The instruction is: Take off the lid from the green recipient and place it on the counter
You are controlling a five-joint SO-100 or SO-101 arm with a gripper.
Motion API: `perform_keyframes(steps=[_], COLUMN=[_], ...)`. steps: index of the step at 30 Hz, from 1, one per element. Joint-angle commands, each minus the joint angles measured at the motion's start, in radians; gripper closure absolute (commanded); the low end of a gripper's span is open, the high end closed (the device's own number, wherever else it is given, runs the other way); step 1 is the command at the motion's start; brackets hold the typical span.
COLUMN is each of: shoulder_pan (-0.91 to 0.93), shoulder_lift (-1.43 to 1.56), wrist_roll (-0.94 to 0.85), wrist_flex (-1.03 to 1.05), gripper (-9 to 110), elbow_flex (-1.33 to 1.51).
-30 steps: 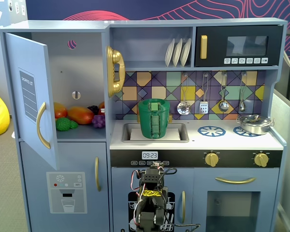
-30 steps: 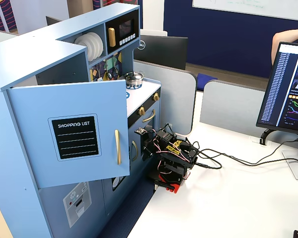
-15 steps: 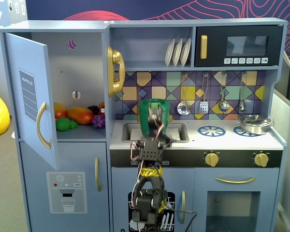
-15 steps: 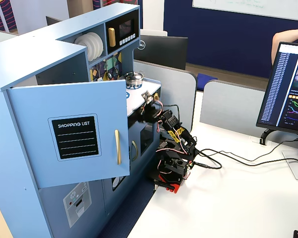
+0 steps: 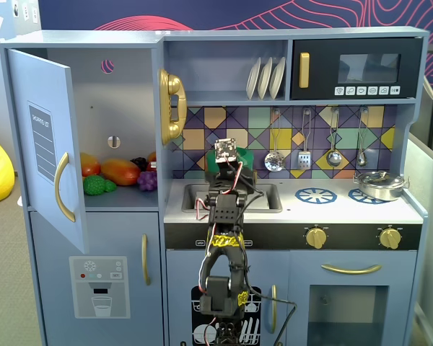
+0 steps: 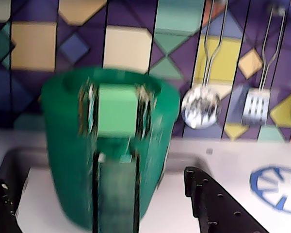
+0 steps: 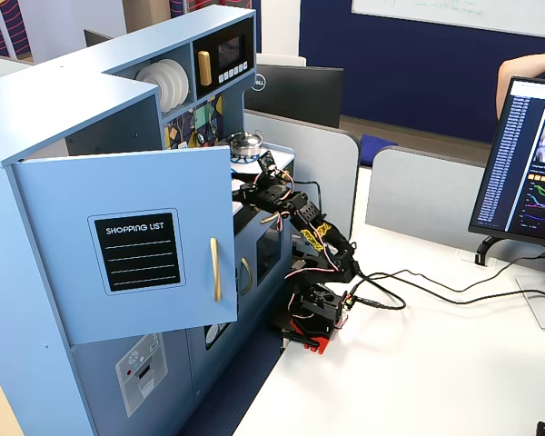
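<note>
Far left in a fixed view: open cupboard door (image 5: 47, 151) swung out, toy fruit (image 5: 119, 173) on the shelf behind it, a gold toy phone (image 5: 172, 107) on the divider. Next, at the back of the sink (image 5: 267, 198), the green recipient (image 5: 249, 160), mostly hidden by the arm (image 5: 224, 238) and its wrist camera. Up close in the wrist view: green recipient (image 6: 111, 145) blurred, standing upright in front of the tiled wall, light green tab of the lid (image 6: 117, 110) at its top rim, lid seemingly on the pot though blur makes that unsure. Gripper (image 6: 94, 204) spread apart, one black finger at the lower left corner, the other (image 6: 218, 204) lower right of the pot, neither touching it, pot between them. Further right: hanging ladle (image 6: 200, 108) and spatula (image 6: 255, 104), pale counter (image 6: 223, 160) with a blue burner ring (image 6: 276, 182). Far right in a fixed view: silver pan (image 5: 380, 184) on the counter's second burner.
</note>
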Motion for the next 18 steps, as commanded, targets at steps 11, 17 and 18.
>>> perform_keyframes(steps=[11,17,18], shoulder_pan=[0.005,-0.003,-0.006], shoulder_lift=[-0.273,-0.376,-0.390], wrist_roll=[0.012,0.025,0.025], wrist_flex=[-0.118,-0.123,-0.123], gripper=[59,61,61], elbow_flex=[-0.235,-0.322,-0.334])
